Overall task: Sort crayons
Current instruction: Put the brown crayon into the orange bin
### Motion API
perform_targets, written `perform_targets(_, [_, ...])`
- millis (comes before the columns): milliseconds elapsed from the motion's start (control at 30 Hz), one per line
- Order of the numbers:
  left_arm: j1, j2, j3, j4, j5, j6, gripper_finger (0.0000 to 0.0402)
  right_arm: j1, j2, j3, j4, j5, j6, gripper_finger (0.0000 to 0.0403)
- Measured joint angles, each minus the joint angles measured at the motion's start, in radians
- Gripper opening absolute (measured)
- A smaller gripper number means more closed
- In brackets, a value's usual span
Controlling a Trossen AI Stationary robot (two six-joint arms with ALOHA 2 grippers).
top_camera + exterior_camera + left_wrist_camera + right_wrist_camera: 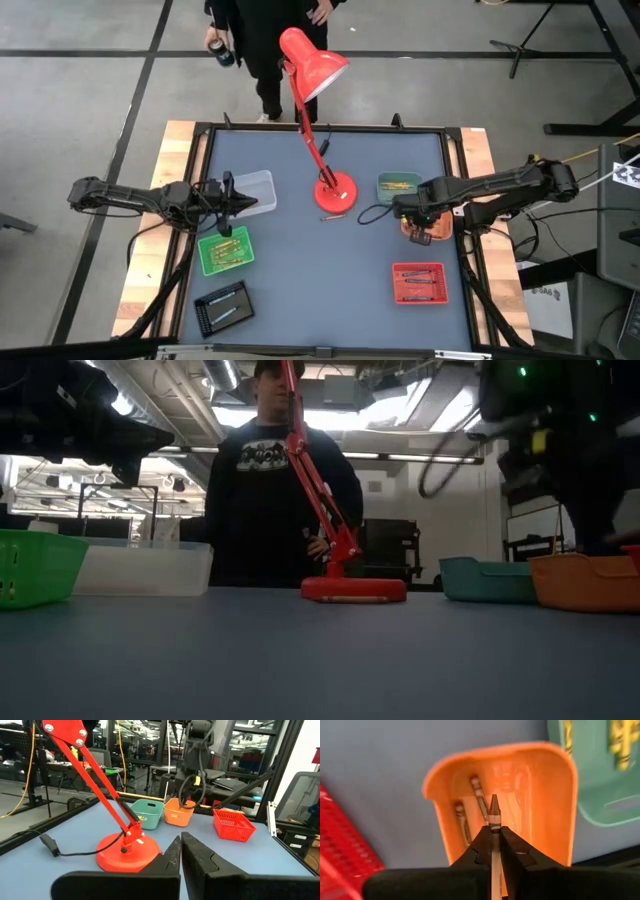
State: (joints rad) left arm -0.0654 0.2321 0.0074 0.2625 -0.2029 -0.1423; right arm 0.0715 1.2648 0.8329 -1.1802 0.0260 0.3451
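My right gripper (pixel 494 834) hangs over the orange tray (pixel 540 810) at the table's right side, shut on a crayon (pixel 494 815) with a brownish tip. Two crayons (pixel 479 795) lie on the tray's floor. Yellow crayons lie in the teal tray (pixel 398 185), others in the green tray (pixel 225 250), the red tray (pixel 420 283) and the black tray (pixel 222 305). One loose crayon (pixel 330 217) lies on the table by the lamp's base. My left gripper (pixel 238 200) waits shut and level at the left, beside the clear tray (pixel 255 188). My right gripper pinches the crayon's wrapped shaft (pixel 494 827) between its two fingers, coming from above and pointing down. The crayon lies along the fingers, its pointed tip (pixel 494 802) sticking out past them toward the orange tray. It is lifted clear of the tray.
A red desk lamp stands on its round base (pixel 335 192) at the table's middle, its arm leaning toward the far edge, its cord (pixel 375 212) running toward the far edge. A person (pixel 265 40) stands behind the far edge. Bare blue table lies between the trays in the near middle.
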Motion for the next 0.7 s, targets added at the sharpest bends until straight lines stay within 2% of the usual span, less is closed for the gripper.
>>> perform_targets(300, [0.0,0.0,0.0,-0.029,0.0,0.022,0.0,0.0,0.0,-0.103,0.022,0.007,-0.001,0.0038])
perform_targets(567, [0.0,0.0,0.0,-0.048,0.0,0.022,0.0,0.0,0.0,-0.103,0.036,0.008,-0.002,0.0109])
perform_targets(700, [0.0,0.0,0.0,-0.047,0.0,0.021,0.0,0.0,0.0,-0.103,0.036,0.008,-0.002,0.0129])
